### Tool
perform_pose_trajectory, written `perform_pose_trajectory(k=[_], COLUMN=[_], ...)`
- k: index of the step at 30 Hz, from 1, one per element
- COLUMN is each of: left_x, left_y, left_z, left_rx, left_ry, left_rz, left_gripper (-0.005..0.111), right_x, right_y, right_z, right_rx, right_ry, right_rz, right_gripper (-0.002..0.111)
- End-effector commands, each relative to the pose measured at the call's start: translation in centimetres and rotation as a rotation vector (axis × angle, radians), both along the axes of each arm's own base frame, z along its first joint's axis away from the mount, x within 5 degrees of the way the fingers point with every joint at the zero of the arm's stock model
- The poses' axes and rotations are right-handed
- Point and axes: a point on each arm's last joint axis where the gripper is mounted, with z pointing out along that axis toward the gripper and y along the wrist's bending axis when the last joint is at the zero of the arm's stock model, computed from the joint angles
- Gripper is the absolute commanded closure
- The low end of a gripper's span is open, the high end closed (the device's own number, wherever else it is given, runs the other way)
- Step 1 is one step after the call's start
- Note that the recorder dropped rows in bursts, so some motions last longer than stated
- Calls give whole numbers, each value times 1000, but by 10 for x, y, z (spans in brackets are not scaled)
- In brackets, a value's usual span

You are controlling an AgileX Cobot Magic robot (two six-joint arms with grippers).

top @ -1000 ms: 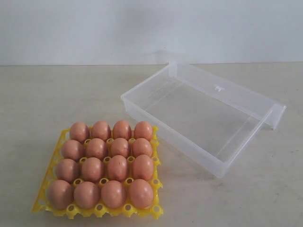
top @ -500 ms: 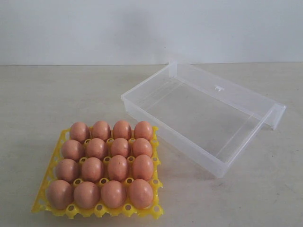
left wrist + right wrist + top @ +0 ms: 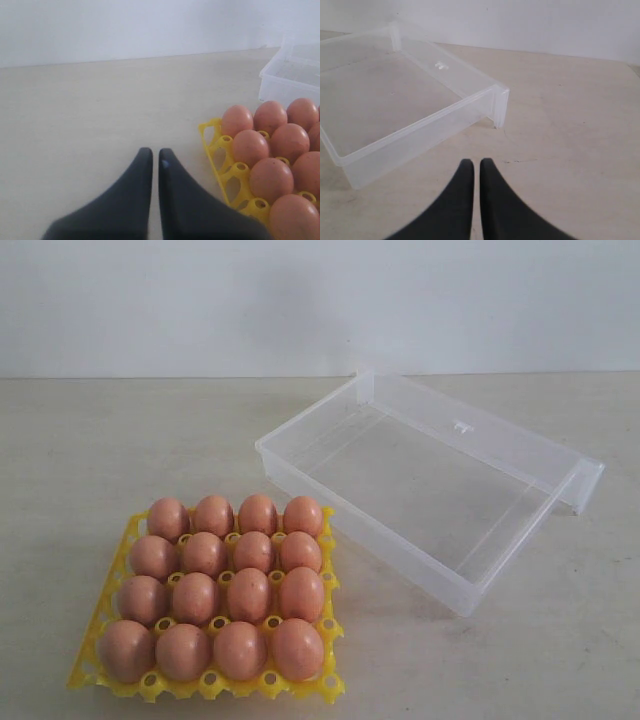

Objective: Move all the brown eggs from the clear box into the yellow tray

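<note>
Several brown eggs (image 3: 248, 595) fill every cup of the yellow tray (image 3: 86, 668) at the front left of the exterior view. The clear box (image 3: 420, 560) stands at the right with its top open, and no egg shows inside. Neither arm appears in the exterior view. In the left wrist view my left gripper (image 3: 155, 153) is shut and holds nothing, beside the yellow tray (image 3: 214, 142) and its brown eggs (image 3: 250, 148). In the right wrist view my right gripper (image 3: 476, 163) is shut and holds nothing, a short way off the clear box (image 3: 415, 135).
The pale table (image 3: 130, 440) runs back to a white wall (image 3: 300, 300). The box's back wall has a small latch tab (image 3: 462, 427).
</note>
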Motion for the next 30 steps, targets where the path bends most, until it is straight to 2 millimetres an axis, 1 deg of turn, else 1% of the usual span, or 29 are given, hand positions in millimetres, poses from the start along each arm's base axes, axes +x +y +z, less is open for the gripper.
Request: perform_pose_trajectory(k=[1, 4, 10, 30], left_x=[0, 0, 0, 0], left_y=[4, 7, 6, 6], left_z=[-2, -3, -3, -3], left_rx=[19, 19, 28, 26], left_ry=[14, 22, 21, 21], left_rz=[65, 130, 98, 100], left_gripper=[103, 103, 103, 103], right_x=[0, 0, 0, 0], right_y=[-1, -1, -1, -1], right_z=[1, 1, 1, 1], right_rx=[-10, -10, -10, -10], right_ry=[-6, -6, -6, -6], right_rz=[-6, -6, -6, -6], right_gripper=[107, 107, 107, 107])
